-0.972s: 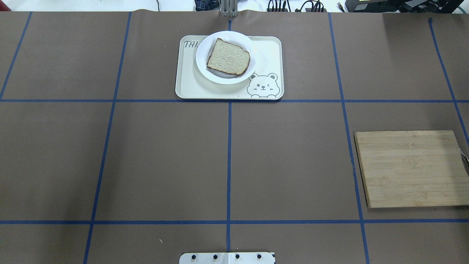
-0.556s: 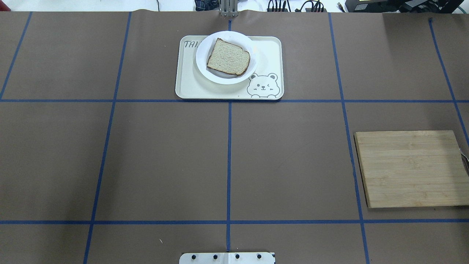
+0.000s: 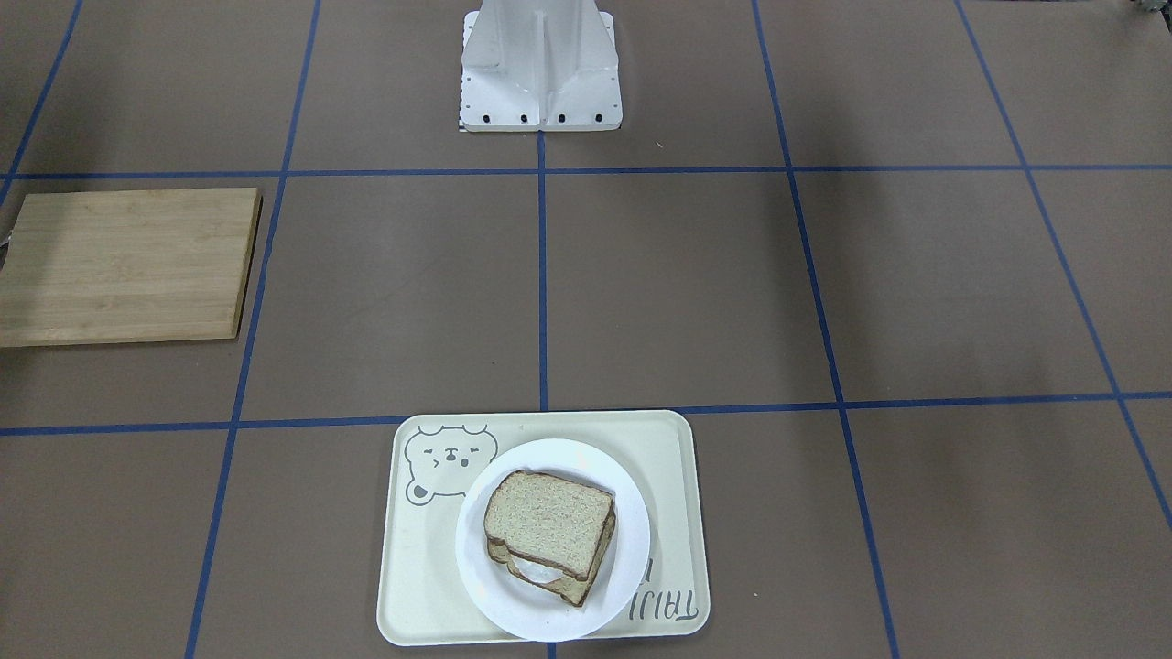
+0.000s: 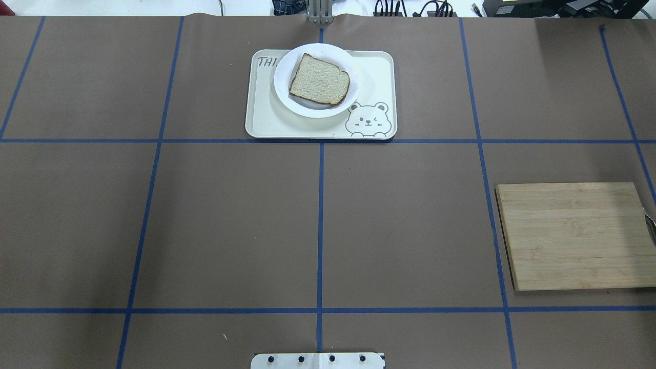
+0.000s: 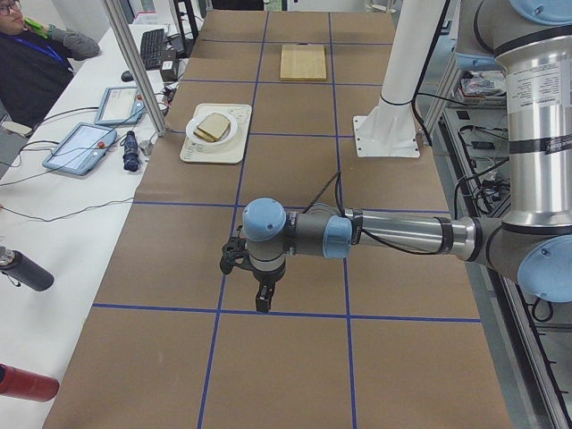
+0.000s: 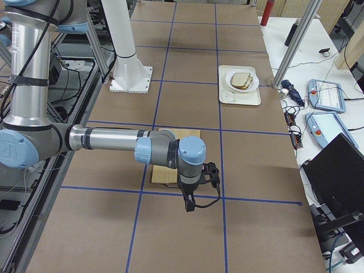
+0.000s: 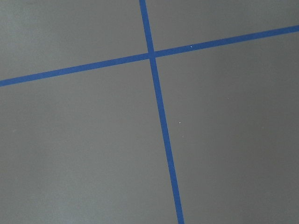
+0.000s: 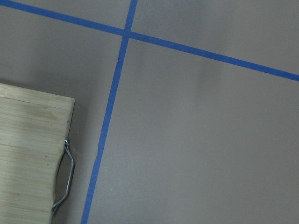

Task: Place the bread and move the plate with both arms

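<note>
The bread (image 4: 319, 79) lies on top of a second slice on the white plate (image 4: 307, 110), with a bit of egg white showing between the slices in the front-facing view (image 3: 540, 572). The plate stands on the cream bear tray (image 4: 266, 120) at the far middle of the table. The bread (image 3: 548, 523), plate (image 3: 513, 613) and tray (image 3: 412, 586) also show in the front-facing view. My left gripper (image 5: 259, 299) hangs over the bare table at the left end, far from the plate. My right gripper (image 6: 190, 205) hangs beside the cutting board at the right end. Both show only in side views, so I cannot tell whether they are open or shut.
A wooden cutting board (image 4: 574, 236) with a metal handle (image 8: 65, 177) lies at the right. The white stand (image 3: 540, 64) is at the near middle. A person (image 5: 27, 63) sits by the side table with tablets beyond the tray.
</note>
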You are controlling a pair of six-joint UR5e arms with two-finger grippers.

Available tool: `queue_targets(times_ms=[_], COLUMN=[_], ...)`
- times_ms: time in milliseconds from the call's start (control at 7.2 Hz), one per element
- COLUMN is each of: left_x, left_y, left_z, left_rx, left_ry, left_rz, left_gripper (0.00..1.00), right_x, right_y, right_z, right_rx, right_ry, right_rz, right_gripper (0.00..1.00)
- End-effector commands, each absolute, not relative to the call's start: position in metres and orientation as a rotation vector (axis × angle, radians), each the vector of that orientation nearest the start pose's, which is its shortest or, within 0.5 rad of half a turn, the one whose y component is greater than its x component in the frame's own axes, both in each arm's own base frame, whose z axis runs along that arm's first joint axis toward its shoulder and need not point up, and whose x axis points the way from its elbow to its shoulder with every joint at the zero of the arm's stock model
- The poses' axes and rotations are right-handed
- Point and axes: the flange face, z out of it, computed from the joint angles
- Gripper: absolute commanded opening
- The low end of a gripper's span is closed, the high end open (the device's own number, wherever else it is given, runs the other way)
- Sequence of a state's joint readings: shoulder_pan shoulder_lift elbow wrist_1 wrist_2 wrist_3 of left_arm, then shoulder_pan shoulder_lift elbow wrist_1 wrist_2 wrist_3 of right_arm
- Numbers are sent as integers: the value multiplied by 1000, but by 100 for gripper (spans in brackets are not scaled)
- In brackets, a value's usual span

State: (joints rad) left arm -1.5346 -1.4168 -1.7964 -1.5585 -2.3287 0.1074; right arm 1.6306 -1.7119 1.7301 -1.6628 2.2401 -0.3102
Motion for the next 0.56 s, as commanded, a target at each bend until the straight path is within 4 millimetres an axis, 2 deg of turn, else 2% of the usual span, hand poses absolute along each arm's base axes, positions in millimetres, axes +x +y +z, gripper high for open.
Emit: queue_targets(times_ms=[0,417], left_x=[-51,-51], left_y=[-431,-431], left_z=[621,625], left_rx=[84,72], left_ry=[756,755], left_rz=[155,144], left_gripper=[98,98], right_x=[97,97], right_y=[-424,-424], right_z=[659,659], right_rx=[59,59], right_ry=[-672,-674], right_rz=[-216,-215], right_gripper=[100,100])
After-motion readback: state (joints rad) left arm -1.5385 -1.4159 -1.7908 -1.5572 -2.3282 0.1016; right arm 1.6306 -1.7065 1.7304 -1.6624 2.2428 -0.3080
